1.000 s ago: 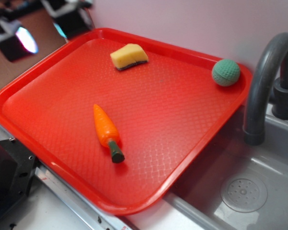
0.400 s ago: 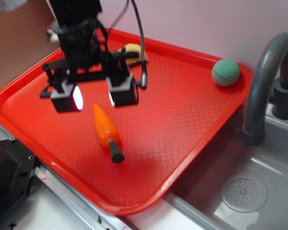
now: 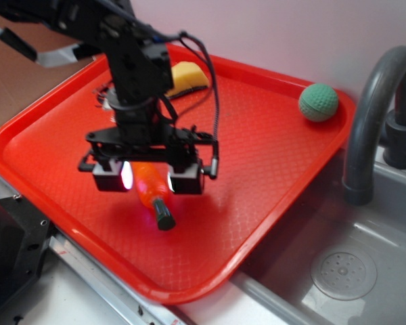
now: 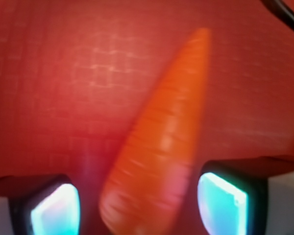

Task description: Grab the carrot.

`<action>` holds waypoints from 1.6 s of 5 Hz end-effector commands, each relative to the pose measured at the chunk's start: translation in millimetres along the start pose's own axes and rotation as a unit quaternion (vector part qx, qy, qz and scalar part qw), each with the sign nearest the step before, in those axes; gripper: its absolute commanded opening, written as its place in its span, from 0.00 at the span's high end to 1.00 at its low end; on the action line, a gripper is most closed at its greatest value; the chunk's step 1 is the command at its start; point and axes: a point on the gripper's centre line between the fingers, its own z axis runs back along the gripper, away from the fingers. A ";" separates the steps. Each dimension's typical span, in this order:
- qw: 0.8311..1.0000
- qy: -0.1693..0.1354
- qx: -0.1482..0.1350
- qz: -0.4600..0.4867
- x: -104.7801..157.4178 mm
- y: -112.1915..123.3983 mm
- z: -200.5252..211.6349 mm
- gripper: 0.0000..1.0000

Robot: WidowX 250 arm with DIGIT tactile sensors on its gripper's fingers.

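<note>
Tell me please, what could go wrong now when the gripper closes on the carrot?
1. The carrot lies at a slant between the open fingers, so the closing gripper may turn it instead of holding it.
2. Its body is tapered, so it could slip out toward the thin tip.
3. The fingers seem close to the red tray; going lower might scrape it.

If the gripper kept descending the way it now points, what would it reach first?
Most likely the small orange ridged plastic carrot, lying between the open gripper fingers; beneath it is the red plastic tray. Remaining height is unclear.
</note>
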 end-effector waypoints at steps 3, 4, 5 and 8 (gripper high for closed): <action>0.999 -0.037 -0.022 -0.033 3.0 5.0 -8.7 1.00; 0.998 -0.031 -0.031 -0.037 5.1 7.2 -4.3 1.00; 0.997 -0.011 -0.050 -0.062 16.1 15.7 25.2 1.00; 0.926 0.040 -0.161 -0.340 77.3 85.8 161.7 1.00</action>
